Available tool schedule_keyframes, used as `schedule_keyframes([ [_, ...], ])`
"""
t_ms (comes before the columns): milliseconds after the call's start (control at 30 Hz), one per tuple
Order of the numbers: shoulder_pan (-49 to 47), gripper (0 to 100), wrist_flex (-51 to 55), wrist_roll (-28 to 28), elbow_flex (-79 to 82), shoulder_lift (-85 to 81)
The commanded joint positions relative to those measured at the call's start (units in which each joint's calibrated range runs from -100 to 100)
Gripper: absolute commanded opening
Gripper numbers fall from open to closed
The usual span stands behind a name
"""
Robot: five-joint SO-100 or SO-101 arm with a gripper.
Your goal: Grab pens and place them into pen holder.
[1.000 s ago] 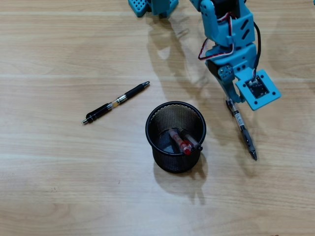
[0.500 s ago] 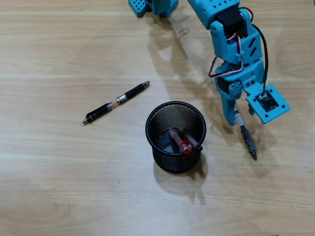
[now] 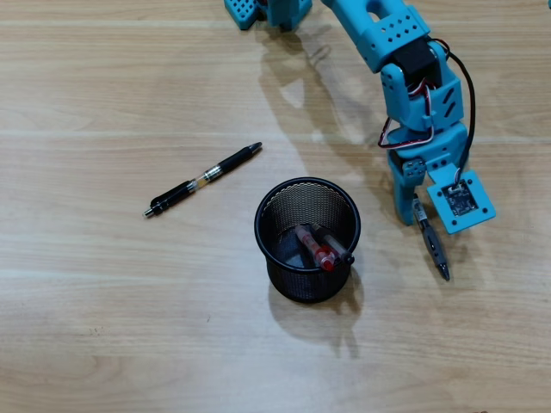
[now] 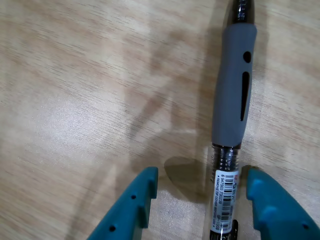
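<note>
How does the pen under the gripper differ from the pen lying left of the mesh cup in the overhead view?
The grey-grip pen lies right of the mesh cup, between the open fingers of the gripper; the black pen lies alone, far from the arm. The grey-grip pen runs nearly vertical in the overhead view, the black pen slants. The black pen has a yellow band; the other has a grey sleeve. Both lie flat on the table.

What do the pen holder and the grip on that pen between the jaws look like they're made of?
The pen holder looks like black wire mesh, likely metal: light shows through its wall. The grip of the grey pen seems matte rubber, smooth and without shine.
</note>
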Motion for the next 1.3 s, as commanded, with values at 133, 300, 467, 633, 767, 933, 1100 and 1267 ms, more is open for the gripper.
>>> schedule_keyframes([
  [133, -0.01, 16, 0.19, -0.66, -0.72, 0.53],
  [300, 0.26, 2, 0.28, -0.66, -0.72, 0.53],
  [467, 0.08, 2, 0.28, -0.66, -0.72, 0.53],
  [633, 0.26, 2, 0.46, -0.13, -0.72, -0.23],
  [767, 0.81, 2, 0.65, 1.28, -1.44, -0.82],
  [933, 2.82, 2, 1.1, 3.43, -0.63, -7.19],
  [1100, 7.58, 2, 3.38, 7.04, -0.54, -16.28],
  [1267, 11.88, 2, 13.04, 9.19, -0.54, -25.96],
])
